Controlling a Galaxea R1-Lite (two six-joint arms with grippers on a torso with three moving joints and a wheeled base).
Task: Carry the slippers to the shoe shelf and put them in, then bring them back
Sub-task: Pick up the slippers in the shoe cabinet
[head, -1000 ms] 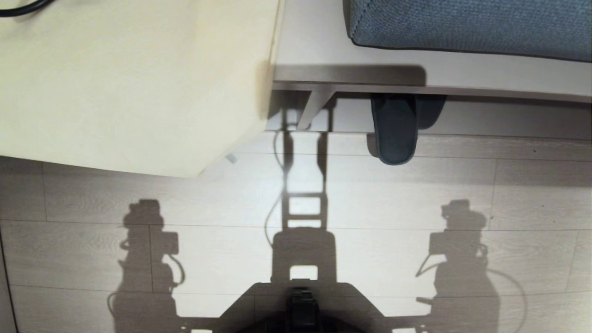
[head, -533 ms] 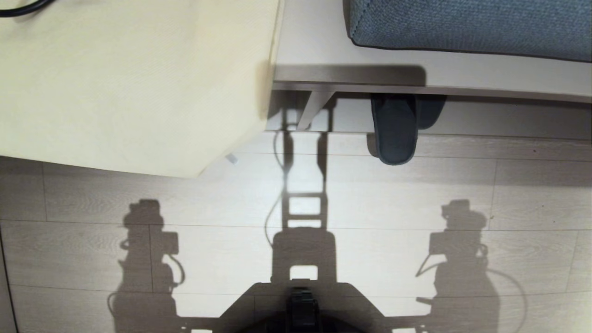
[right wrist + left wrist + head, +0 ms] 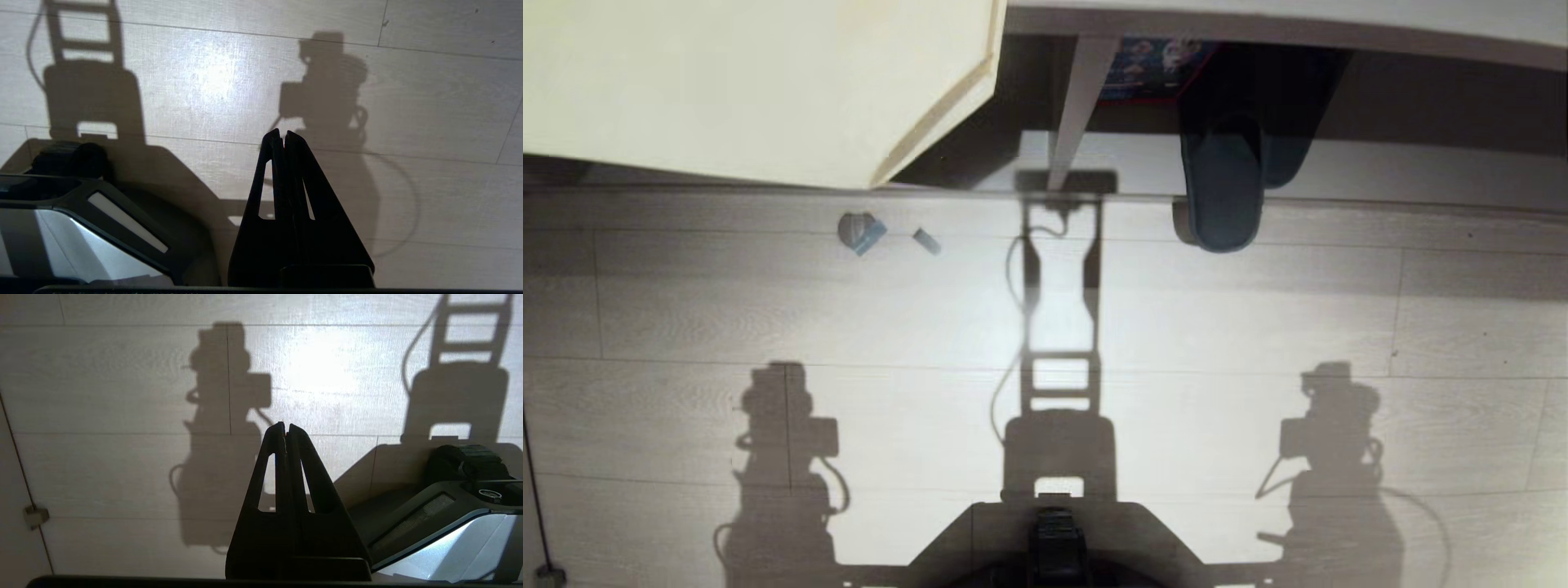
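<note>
Left gripper (image 3: 284, 426): hangs over the floor (image 3: 686, 327) close by the robot's base (image 3: 441, 522). Its two black fingers are pressed together and it holds nothing.
Right gripper (image 3: 282, 134): the same on the other side. Fingers pressed together, nothing between them.
Floor bits: two small blue-grey scraps (image 3: 862, 233) lie on the floor near the pale desk counter (image 3: 727, 82). I cannot tell what they are.
Slippers (image 3: 1221, 188): they sit side by side in the shoe shelf (image 3: 1421, 163), to the right of the divider (image 3: 1078, 98). Their front parts are tucked under the bench board. Only the left one's nearer end sticks out past the shelf edge, over the floor.
Task so far: I think the putting-in part is done, since the slippers are in the shelf and no gripper is on them.
Task left: I think the robot must pick them up and bring them back.
Writing: a dark card with pictures (image 3: 1147, 69) lies deep in the shelf. It is too small to read. No brand or words can be made out anywhere.
</note>
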